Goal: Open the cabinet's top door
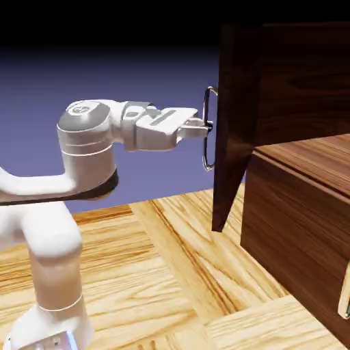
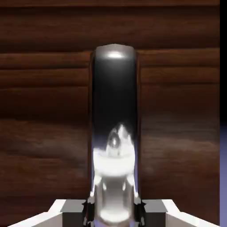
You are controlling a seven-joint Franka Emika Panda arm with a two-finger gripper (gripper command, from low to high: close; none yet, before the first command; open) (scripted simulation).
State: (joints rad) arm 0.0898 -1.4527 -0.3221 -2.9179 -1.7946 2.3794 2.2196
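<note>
The cabinet (image 1: pixel 307 82) is a tall dark walnut box at the exterior view's right. Its top door (image 1: pixel 236 123) appears swung out from the cabinet front, showing as a narrow slanted panel. A slim silvery loop handle (image 1: pixel 207 147) runs vertically along the door's outer face. My gripper (image 1: pixel 207 127) reaches in level from the left and is shut on that handle near its middle. In the hand view the handle (image 2: pixel 114 111) fills the centre as a thick shiny bar against the door's wood (image 2: pixel 44 111), pinched at the bottom between my gripper (image 2: pixel 114 208).
Below the top door sits the lower dark panel (image 1: pixel 294 225), jutting toward the camera, with a pale beige handle (image 1: pixel 344 301) at the right edge. The light wooden floor (image 1: pixel 157 273) lies under the arm.
</note>
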